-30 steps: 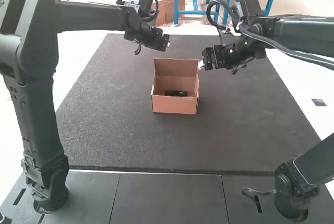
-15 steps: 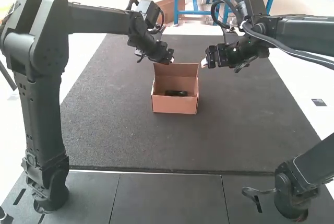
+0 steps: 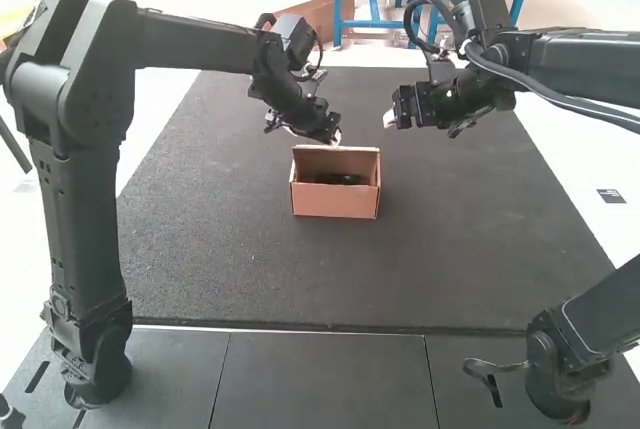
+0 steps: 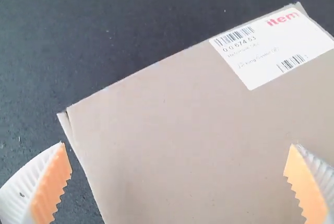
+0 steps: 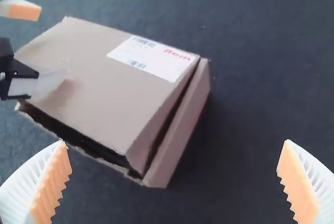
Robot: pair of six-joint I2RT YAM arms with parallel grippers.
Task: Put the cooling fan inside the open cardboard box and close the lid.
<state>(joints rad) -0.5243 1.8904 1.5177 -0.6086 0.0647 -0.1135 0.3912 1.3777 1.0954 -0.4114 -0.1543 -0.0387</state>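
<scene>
High view gives us the cooling fan [image 3: 335, 178] as a dark shape low inside the cardboard box [image 3: 334, 201]. The box stands on the black mat [image 3: 200, 239] that covers the counter [image 3: 610, 249]. From the right wrist view we see the lid [image 5: 99, 98] tilted most of the way down over the box, with a dark gap open along one side and a white label [image 5: 153, 58] on its outer face. Our left hand [image 3: 322, 133] is at the lid's far edge, fingers spread wide, one finger against the lid. Our right hand [image 3: 392, 119] hangs near the box's far right corner, apart from it, fingers spread and gripping nothing.
</scene>
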